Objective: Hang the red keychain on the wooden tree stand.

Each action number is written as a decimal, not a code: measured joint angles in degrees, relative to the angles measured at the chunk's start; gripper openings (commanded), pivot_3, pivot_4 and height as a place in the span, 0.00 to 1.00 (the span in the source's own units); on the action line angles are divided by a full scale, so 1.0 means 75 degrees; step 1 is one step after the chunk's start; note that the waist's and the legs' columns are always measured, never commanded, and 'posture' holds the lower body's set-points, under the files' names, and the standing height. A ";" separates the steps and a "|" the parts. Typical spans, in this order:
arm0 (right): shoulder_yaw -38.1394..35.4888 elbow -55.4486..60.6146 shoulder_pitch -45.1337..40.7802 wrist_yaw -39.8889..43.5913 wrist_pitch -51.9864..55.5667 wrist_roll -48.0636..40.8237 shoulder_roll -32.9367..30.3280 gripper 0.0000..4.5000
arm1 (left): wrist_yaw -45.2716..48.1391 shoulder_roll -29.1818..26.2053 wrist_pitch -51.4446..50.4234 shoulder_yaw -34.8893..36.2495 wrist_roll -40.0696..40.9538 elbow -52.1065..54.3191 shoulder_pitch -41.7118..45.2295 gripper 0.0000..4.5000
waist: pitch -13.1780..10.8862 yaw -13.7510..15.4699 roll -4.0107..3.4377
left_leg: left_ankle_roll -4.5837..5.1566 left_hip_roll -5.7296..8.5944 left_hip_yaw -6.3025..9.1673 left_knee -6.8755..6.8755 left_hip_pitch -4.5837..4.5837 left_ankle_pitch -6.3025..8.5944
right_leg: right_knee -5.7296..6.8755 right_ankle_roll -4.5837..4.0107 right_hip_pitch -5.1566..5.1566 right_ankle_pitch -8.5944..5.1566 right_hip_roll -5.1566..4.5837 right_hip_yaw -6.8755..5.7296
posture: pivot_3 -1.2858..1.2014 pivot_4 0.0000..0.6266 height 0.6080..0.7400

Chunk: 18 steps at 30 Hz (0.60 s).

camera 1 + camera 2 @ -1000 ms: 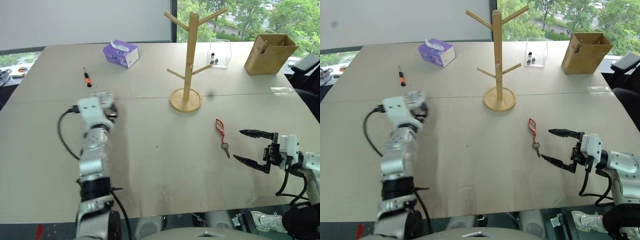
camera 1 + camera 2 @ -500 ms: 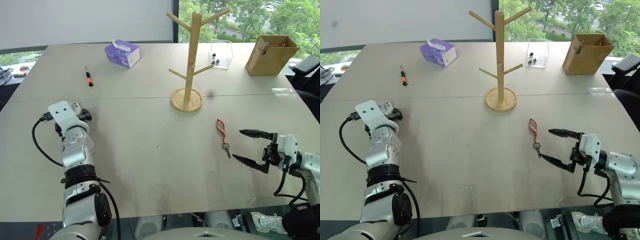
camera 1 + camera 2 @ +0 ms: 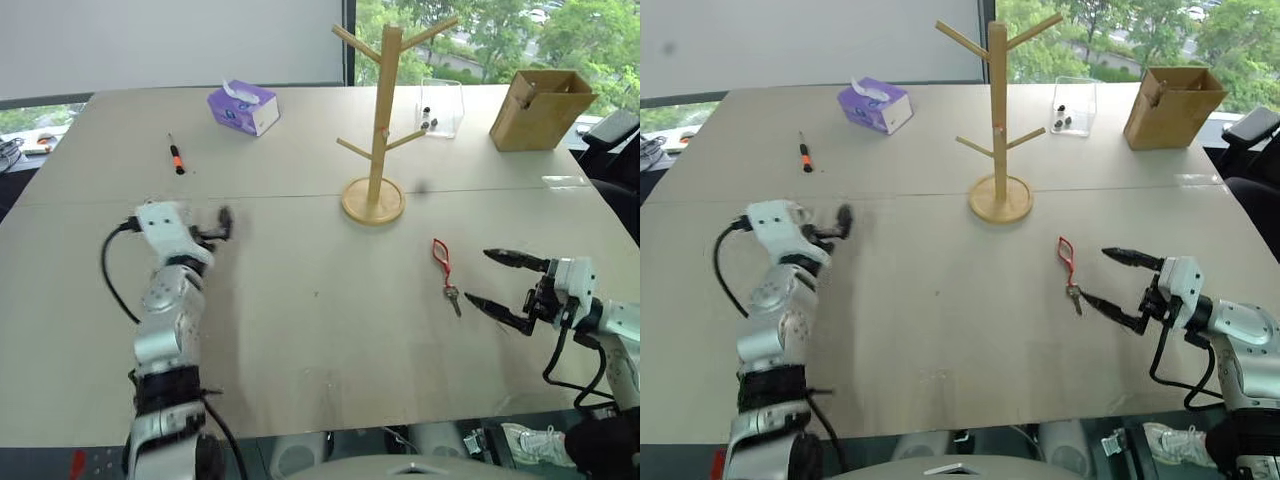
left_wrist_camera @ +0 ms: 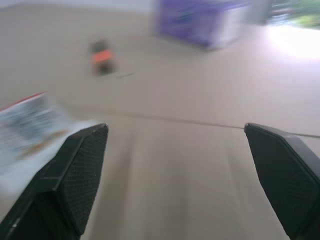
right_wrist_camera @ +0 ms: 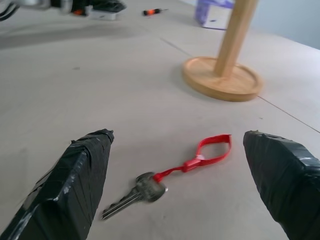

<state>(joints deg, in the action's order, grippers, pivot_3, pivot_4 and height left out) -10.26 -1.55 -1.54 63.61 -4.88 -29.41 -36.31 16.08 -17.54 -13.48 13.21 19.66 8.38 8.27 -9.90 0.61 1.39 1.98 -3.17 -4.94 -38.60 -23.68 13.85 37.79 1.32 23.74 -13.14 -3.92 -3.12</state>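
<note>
Beige desk (image 3: 300,330) carried the thin red keychain with its silver key (image 3: 444,268), long axis running near-to-far, just left of the spread right end effector (image 3: 498,283) (the nearer of 2); left end effector (image 3: 222,222) also spread, well apart.

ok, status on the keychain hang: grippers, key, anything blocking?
Right gripper open, facing the red keychain, not touching. Left gripper open, empty. Keychain flat on the table, short of the wooden tree stand. Nothing lies between them.
</note>
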 measured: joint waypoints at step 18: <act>-0.0246 0.2663 -0.0404 -0.4683 0.5512 -0.0393 0.0102 1.00 | 0.5353 -0.0916 0.3520 -0.1251 0.0695 0.1231 -0.3944 0.99 | 0.0006 0.0035 -0.0029 | 0.0040 -0.0003 0.0015 0.0008 -0.0018 0.0024 | -0.0014 -0.0009 0.0028 -0.0041 0.0003 -0.0008 | 0.52 0.24 1.00</act>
<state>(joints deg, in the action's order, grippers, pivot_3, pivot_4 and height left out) -12.11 18.43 -4.57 28.49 36.46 -32.36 -35.55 56.22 -24.41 12.92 3.83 24.87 17.62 -21.32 -9.85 0.87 1.17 2.28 -3.19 -4.83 -38.54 -23.81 14.03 37.68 1.26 23.95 -13.44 -3.90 -3.19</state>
